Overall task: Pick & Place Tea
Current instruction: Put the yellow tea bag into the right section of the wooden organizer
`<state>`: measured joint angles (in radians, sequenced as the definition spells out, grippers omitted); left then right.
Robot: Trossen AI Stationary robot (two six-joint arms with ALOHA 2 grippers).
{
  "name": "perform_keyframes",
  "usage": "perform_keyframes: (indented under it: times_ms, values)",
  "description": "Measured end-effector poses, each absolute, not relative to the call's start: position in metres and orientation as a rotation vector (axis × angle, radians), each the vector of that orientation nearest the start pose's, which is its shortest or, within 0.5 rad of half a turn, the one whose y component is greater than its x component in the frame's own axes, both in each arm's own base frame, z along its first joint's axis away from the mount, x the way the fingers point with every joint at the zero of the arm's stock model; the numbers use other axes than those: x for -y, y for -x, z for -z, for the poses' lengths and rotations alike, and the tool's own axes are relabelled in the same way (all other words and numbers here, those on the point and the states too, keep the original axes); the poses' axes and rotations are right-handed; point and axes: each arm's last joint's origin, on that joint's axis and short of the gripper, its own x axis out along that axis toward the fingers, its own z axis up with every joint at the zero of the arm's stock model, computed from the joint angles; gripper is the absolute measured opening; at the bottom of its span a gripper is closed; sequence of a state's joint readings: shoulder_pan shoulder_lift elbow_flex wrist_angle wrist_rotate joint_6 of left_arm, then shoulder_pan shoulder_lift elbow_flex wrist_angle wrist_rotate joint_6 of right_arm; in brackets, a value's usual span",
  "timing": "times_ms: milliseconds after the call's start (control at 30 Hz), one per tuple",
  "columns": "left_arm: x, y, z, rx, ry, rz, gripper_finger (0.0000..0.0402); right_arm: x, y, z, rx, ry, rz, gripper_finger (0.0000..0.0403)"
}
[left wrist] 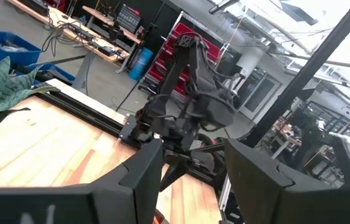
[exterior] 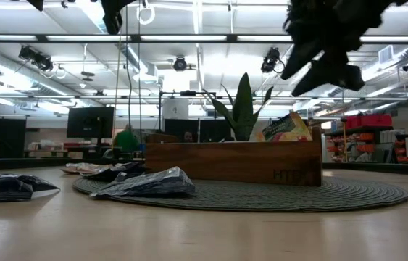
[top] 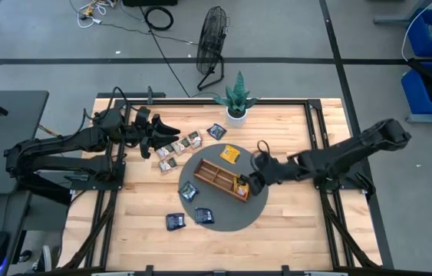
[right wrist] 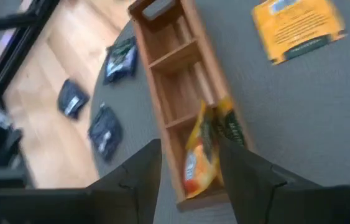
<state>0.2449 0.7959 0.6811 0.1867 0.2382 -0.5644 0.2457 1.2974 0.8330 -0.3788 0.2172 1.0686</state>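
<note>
A long wooden tray (top: 214,175) lies on a round grey mat (top: 227,216). A yellow-orange tea sachet (right wrist: 201,155) stands tilted in the tray's end compartment, its top sticking above the wall (exterior: 288,127). My right gripper (right wrist: 187,146) hangs open above that compartment, clear of the sachet (exterior: 323,51). Another yellow sachet (top: 230,154) lies flat on the mat. Dark sachets (top: 189,191) (top: 204,215) (top: 175,221) and pale ones (top: 177,149) lie loose. My left gripper (top: 166,132) is held open above the table's far left, with nothing between its fingers (left wrist: 193,146).
A potted plant (top: 236,98) stands at the table's far edge, with one more dark sachet (top: 216,131) in front of it. The tray's other compartments (right wrist: 168,81) hold nothing. Bare wood shows near the table's front edge (top: 277,238).
</note>
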Motion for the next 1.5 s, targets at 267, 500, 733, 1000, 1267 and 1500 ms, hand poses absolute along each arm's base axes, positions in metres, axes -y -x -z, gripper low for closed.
perform_keyframes:
  times_ms: [267, 500, 733, 1000, 1267, 1500]
  values:
    - [-0.037, -0.178, -0.330, 0.069, 0.546, 0.013, 0.0179, -0.031, -0.259, -0.236, -0.858, -0.919, 0.348, 0.0159]
    - [-0.037, -0.177, -0.330, 0.068, 0.546, 0.013, 0.0179, -0.028, -0.260, -0.233, -0.903, -0.946, 0.318, 0.0158]
    - [-0.037, -0.178, -0.330, 0.062, 0.547, 0.011, 0.0179, -0.032, -0.271, -0.211, -0.985, -0.923, 0.336, 0.0158]
    - [-0.037, -0.178, -0.329, 0.060, 0.547, 0.010, 0.0179, -0.032, -0.277, -0.203, -0.995, -0.912, 0.339, 0.0150]
    - [-0.037, -0.178, -0.327, 0.032, 0.554, 0.003, 0.0179, -0.032, -0.280, -0.205, -0.957, -0.866, 0.297, 0.0022]
    - [-0.037, -0.178, -0.326, 0.026, 0.556, 0.001, 0.0179, -0.037, -0.280, -0.206, -0.922, -0.811, 0.333, 0.0004]
